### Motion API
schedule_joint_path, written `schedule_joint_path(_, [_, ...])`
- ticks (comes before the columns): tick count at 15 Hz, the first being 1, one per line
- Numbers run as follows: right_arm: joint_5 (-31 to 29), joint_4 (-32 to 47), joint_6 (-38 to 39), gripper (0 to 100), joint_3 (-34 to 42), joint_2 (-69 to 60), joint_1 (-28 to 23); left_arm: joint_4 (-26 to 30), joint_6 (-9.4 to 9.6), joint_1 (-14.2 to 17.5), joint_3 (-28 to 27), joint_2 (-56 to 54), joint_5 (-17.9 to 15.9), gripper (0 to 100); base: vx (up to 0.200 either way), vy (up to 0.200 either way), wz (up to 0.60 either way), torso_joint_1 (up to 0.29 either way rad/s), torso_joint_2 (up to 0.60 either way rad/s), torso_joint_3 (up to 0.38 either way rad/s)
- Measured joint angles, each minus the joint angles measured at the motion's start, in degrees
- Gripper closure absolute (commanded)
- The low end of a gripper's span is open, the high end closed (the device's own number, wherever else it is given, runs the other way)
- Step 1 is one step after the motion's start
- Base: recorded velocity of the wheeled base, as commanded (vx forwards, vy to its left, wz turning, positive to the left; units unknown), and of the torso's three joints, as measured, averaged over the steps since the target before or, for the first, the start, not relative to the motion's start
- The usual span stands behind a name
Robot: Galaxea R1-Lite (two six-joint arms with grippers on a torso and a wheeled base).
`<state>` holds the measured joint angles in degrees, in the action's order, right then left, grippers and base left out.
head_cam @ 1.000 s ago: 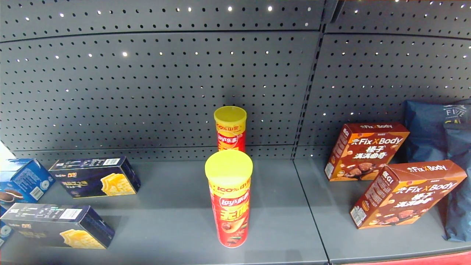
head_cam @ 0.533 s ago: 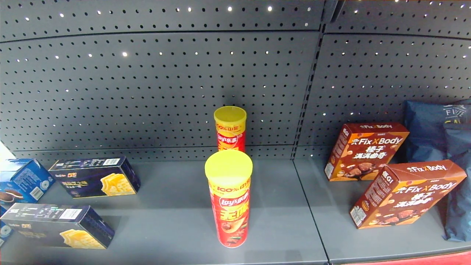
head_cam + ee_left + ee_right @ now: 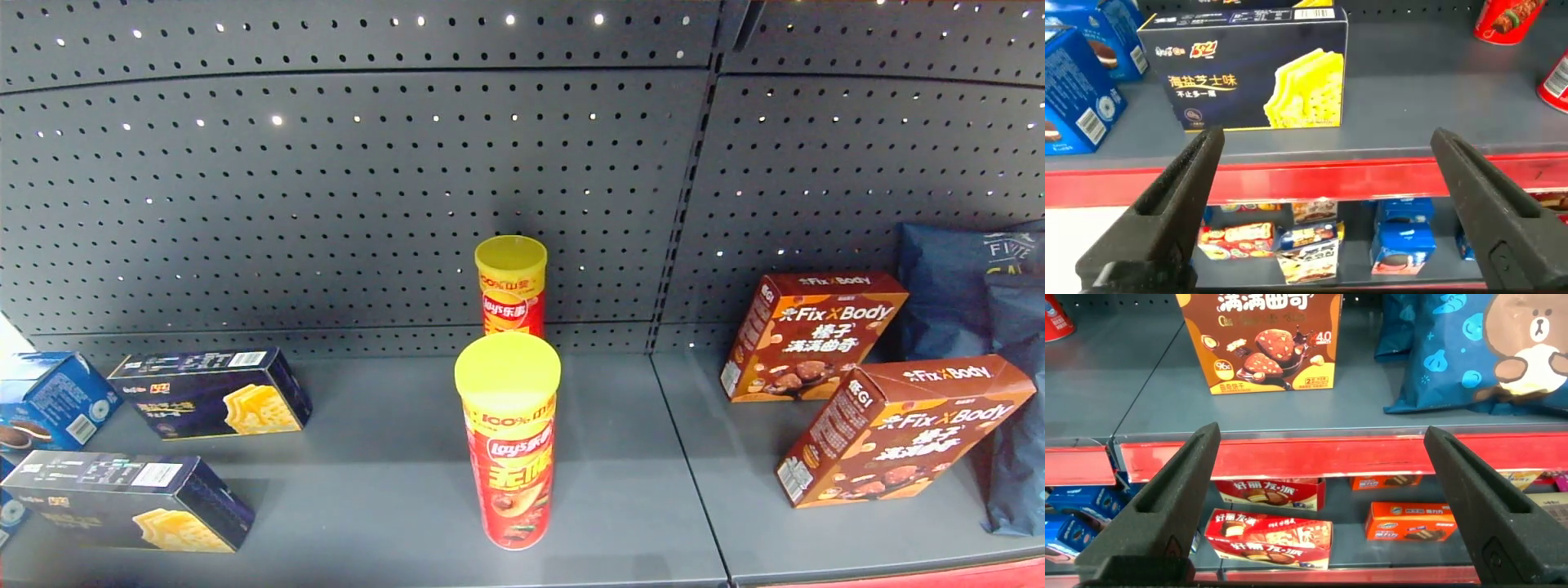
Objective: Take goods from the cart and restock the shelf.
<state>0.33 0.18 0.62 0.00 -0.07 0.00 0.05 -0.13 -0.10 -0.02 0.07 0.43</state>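
1. The left end effector [image 3: 1327, 140] hangs in front of the red strip along the shelf's front edge [image 3: 1315, 175], jaws spread wide and holding nothing. The right end effector [image 3: 1321, 433] is placed likewise further along the same strip, also spread and empty. Judgement: neither carries stock, so the next item has yet to be fetched from the cart.
2. The dark grey metal shelf [image 3: 375, 490] carries the goods already placed.
3. A tall red cylindrical chip can with a yellow plastic lid [image 3: 510, 457] stands upright near the front. A second identical can [image 3: 511, 294] stands directly behind it against the perforated back panel [image 3: 326, 204]. Judgement: this is a front-to-back row facing the aisle.
4. On the left, two dark blue cardboard cracker boxes [image 3: 212, 392] [image 3: 122, 498] lie on their long sides, slightly askew. A bright blue cookie carton [image 3: 49, 396] sits beside them.
5. On the right, one brown cardboard biscuit box [image 3: 808, 335] stands near the panel. A second brown box [image 3: 898, 425] in front of it is tilted. Dark blue soft bags [image 3: 963, 286] lean at the far right.
6. All cans are lidded and all boxes closed, so their contents cannot be inspected.
7. A lower shelf [image 3: 1306, 245] holds further small cartons.
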Motion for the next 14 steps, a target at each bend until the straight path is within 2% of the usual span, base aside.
schedule_joint_path(6, [0.0,0.0,0.0,0,0.0,0.0,0.0,0.0,0.49,0.0,0.0,0.0,-0.4,0,0.0,0.0,0.0,0.0,0.0,0.0])
schedule_joint_path(8, [0.0,0.0,-0.1,0,0.0,0.0,0.0,0.0,0.57,0.0,0.0,0.0,-0.4,0,0.0,0.1,0.0,0.001,0.0,0.004])
schedule_joint_path(14, [0.0,0.0,-0.1,0,0.0,0.0,0.0,0.0,0.27,0.0,0.0,0.0,-0.2,0,0.0,0.0,0.0,0.0,0.0,0.0])
